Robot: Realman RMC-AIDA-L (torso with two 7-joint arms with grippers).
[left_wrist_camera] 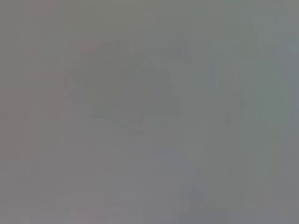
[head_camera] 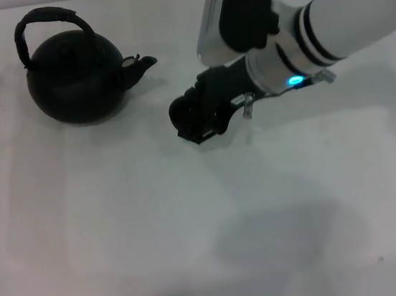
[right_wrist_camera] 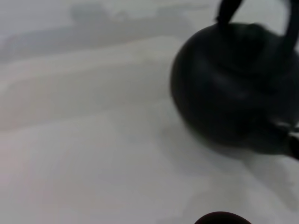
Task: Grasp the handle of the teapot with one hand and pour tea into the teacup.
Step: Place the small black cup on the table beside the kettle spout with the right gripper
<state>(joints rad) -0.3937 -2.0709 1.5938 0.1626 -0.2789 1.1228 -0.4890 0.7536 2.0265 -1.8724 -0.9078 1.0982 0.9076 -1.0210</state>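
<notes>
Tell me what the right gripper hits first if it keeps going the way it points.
Probably the teapot: the right gripper points toward its spouted side across bare table. Depth is uncertain; a dark rim in the wrist view may lie nearer.

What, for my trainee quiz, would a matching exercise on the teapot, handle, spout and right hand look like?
Things:
1. teapot
2. handle
3. spout
4. right hand

Places:
a. arches above the teapot
b. points toward the robot's right
c. stands upright on the robot's left side
d. low, apart from the teapot, on its spout side

Pairs: 1-c, 2-a, 3-b, 4-d.
</notes>
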